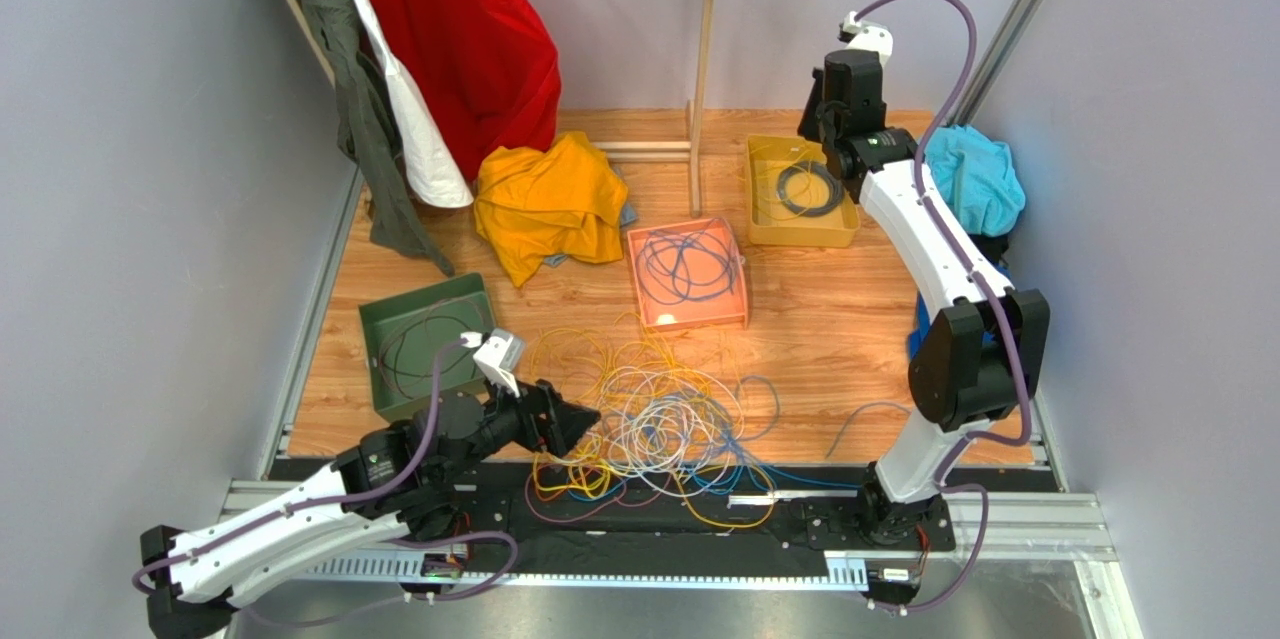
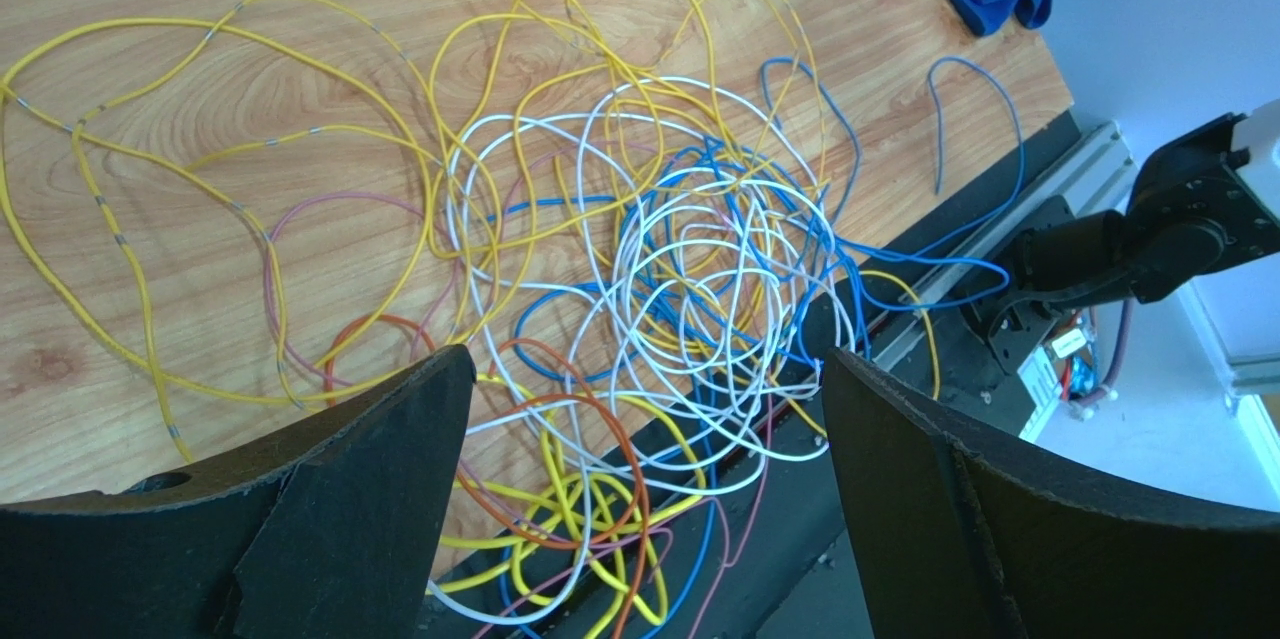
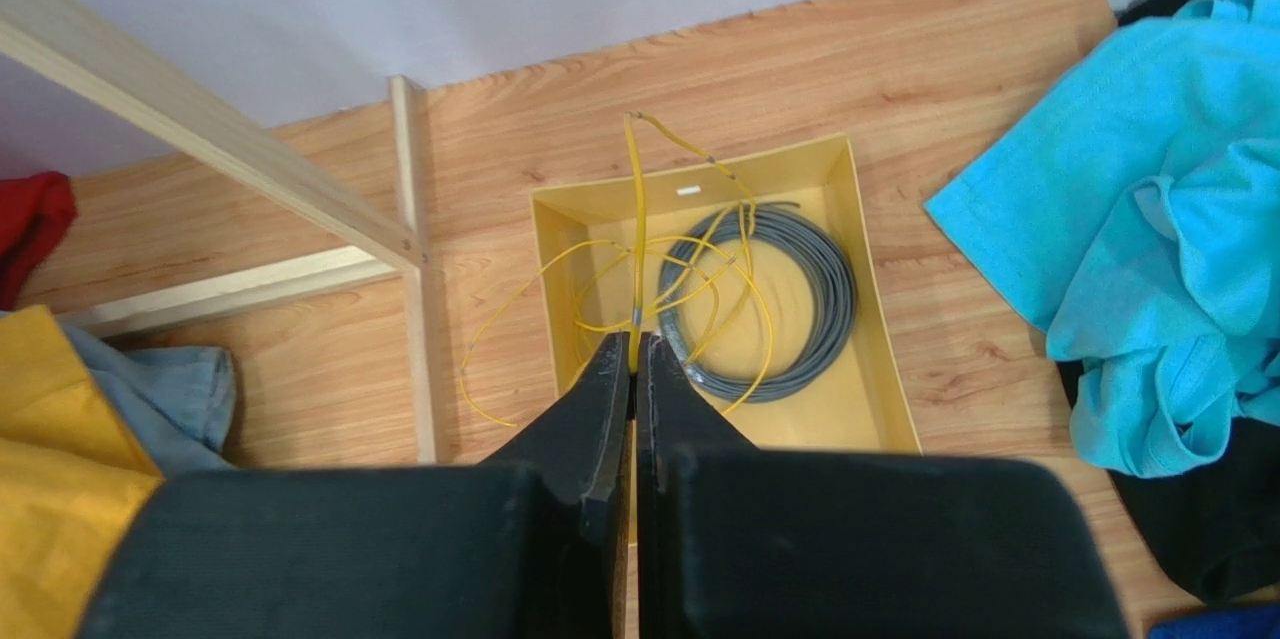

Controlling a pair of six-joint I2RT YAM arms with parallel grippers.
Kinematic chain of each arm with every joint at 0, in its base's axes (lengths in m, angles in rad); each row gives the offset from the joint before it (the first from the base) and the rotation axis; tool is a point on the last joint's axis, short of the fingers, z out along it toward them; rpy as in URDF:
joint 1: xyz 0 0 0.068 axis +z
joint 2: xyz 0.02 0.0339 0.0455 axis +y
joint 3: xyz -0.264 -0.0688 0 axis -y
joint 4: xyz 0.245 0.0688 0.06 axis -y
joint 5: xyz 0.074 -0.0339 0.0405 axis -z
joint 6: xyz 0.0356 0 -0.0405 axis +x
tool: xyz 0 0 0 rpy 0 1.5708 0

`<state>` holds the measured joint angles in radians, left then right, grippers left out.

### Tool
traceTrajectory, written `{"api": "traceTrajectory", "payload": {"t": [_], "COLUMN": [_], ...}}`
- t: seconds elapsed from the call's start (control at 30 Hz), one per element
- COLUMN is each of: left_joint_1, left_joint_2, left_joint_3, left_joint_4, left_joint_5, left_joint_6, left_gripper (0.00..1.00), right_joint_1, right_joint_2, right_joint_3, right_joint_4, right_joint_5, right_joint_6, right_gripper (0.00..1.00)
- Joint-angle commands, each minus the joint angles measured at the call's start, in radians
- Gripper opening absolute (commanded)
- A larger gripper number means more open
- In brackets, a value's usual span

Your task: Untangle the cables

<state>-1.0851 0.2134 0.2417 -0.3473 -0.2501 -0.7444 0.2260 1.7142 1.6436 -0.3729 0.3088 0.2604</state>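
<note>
As the left hand (image 2: 643, 377) gapes, the cables (image 2: 684, 242) lie just ahead.

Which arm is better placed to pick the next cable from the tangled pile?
Left: the left claw hovers open at the tangle; the right claw is shut on a yellow cable over the far yellow tray.

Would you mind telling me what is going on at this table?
Two robot arms are sorting a tangle of cables. The right gripper is shut on a yellow cable above the yellow tray, which holds a grey coil. The left gripper hangs open over the tangle near the table's front edge.
</note>
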Motion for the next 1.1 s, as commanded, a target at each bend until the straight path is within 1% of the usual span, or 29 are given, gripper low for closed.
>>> {"api": "traceTrajectory", "payload": {"t": [0.0,0.23,0.37,0.4,0.43,0.47,0.53,0.57,0.6,0.63,0.7,0.83,0.87,0.93,0.97,1.03,1.07], "left_joint_1": [-0.002,-0.002,-0.002,-0.002,-0.001,-0.002,-0.002,-0.002,-0.002,-0.002,-0.002,-0.002,-0.002,-0.002,-0.002,-0.002,-0.002], "left_joint_2": [0.029,0.07,0.08,0.08,0.078,0.077,0.072,0.067,0.066,0.06,0.05,0.041,0.043,0.046,0.049,0.053,0.053], "left_joint_3": [-0.007,-0.013,-0.013,-0.013,-0.015,-0.015,-0.01,-0.007,-0.002,0.004,0.014,0.021,0.022,0.027,0.028,0.03,0.03], "left_joint_4": [0.051,0.079,0.08,0.08,0.08,0.08,0.076,0.073,0.065,0.059,0.051,0.044,0.041,0.036,0.034,0.03,0.03], "left_joint_5": [-0.018,-0.028,-0.026,-0.025,-0.023,-0.018,-0.015,-0.017,-0.018,-0.018,-0.021,-0.017,-0.015,-0.012,-0.009,-0.012,-0.014], "left_joint_6": [0.014,0.016,0.013,0.011,0.01,0.008,0.005,0.002,0.0,-0.006,-0.012,-0.024,-0.027,-0.036,-0.039,-0.044,-0.047], "left_gripper": [0.95,0.95,0.95,0.95,0.95,0.95,0.95,0.95,0.95,0.94,0.94,0.93,0.93,0.93,0.93,0.93,0.93], "right_joint_1": [-0.023,-0.04,-0.048,-0.048,-0.048,-0.048,-0.045,-0.043,-0.034,-0.028,-0.008,0.016,0.022,0.038,0.045,0.114,0.152], "right_joint_2": [0.039,0.104,0.114,0.113,0.107,0.096,0.041,0.013,-0.008,-0.057,-0.103,-0.293,-0.327,-0.381,-0.446,-0.519,-0.594], "right_joint_3": [-0.042,-0.151,-0.197,-0.2,-0.203,-0.211,-0.249,-0.261,-0.274,-0.289,-0.312,-0.465,-0.526,-0.588,-0.655,-0.72,-0.761], "right_joint_4": [0.094,0.144,0.158,0.144,0.135,0.132,0.141,0.15,0.149,0.144,0.115,0.141,0.153,0.152,0.163,0.172,0.187], "right_joint_5": [0.013,0.064,0.061,0.043,0.03,0.018,-0.016,-0.023,-0.022,-0.016,-0.005,-0.016,-0.016,-0.027,-0.033,-0.03,-0.021], "right_joint_6": [0.025,0.048,0.046,0.046,0.049,0.066,0.088,0.103,0.112,0.112,0.126,0.178,0.189,0.224,0.237,0.257,0.26], "right_gripper": [0.0,0.0,0.0,0.03,0.17,0.36,0.5,0.61,0.65,0.67,0.69,0.71,0.71,0.71,0.71,0.7,0.69]}}
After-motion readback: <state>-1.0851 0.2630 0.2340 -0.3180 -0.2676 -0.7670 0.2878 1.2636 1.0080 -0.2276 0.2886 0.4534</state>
